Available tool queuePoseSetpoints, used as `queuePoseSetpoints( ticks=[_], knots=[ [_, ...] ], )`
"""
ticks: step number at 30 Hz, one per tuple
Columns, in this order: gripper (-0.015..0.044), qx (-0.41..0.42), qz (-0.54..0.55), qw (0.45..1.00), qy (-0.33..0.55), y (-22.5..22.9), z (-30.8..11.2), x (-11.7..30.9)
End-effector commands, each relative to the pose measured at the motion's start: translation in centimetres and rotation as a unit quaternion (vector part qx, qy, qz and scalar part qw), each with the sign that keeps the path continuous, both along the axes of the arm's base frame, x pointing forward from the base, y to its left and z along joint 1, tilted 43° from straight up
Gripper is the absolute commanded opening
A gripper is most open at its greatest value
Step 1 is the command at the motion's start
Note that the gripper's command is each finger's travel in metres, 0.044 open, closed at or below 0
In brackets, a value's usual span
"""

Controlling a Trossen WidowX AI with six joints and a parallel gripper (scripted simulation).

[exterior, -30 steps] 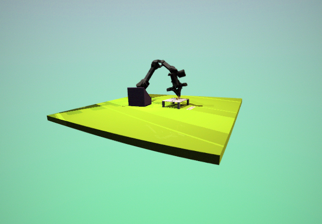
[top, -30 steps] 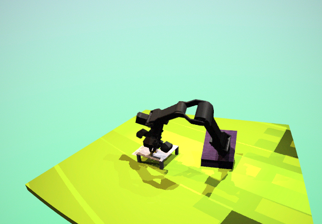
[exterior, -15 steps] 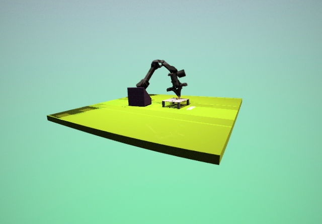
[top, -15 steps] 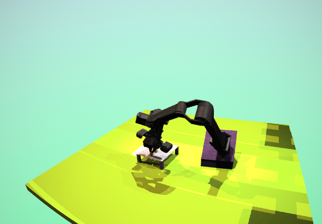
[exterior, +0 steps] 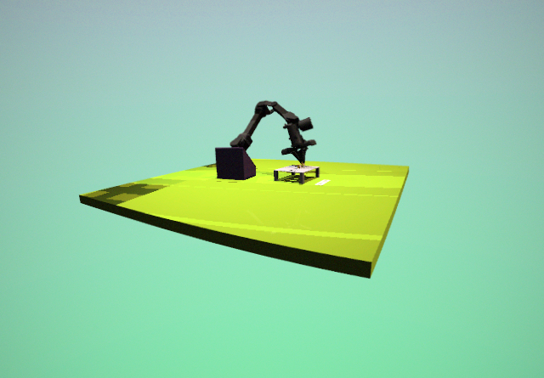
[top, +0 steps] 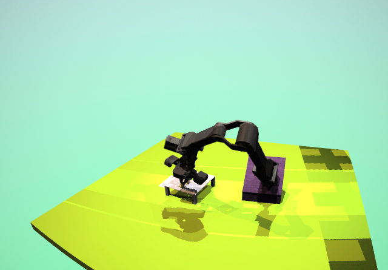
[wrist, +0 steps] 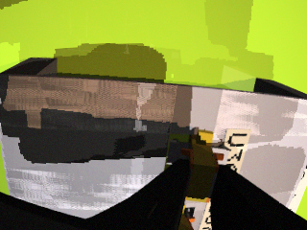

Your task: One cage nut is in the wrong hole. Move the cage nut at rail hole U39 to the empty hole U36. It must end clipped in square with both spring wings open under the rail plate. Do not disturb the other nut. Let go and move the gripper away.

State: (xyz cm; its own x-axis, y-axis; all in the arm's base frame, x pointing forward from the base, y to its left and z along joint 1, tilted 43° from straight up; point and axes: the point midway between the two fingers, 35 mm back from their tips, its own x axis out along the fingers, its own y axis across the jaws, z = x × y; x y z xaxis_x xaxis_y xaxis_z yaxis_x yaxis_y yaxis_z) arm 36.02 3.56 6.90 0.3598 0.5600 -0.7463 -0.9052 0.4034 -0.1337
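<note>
1 black arm (exterior: 251, 126) above a low white-topped stand (exterior: 283, 170).

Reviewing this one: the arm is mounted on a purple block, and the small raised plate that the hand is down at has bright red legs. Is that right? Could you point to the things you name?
Not quite: the legs of the raised plate (top: 205, 182) (exterior: 286, 170) are dark, as the exterior view shows. The arm is indeed mounted on a purple block (top: 250, 184) (exterior: 229, 163), and the hand (top: 182, 185) (exterior: 302, 163) is down at the plate.
</note>
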Motion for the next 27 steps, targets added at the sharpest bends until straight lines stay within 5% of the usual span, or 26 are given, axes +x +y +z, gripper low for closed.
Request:
queuePoseSetpoints(
  ticks=[1,27],
  knots=[
    [0.0026,-0.002,-0.004,1.0,-0.002,0.0,0.07,-0.11],
    [0.0026,-0.003,-0.008,1.0,-0.007,0.04,0.05,-0.17]
  ],
)
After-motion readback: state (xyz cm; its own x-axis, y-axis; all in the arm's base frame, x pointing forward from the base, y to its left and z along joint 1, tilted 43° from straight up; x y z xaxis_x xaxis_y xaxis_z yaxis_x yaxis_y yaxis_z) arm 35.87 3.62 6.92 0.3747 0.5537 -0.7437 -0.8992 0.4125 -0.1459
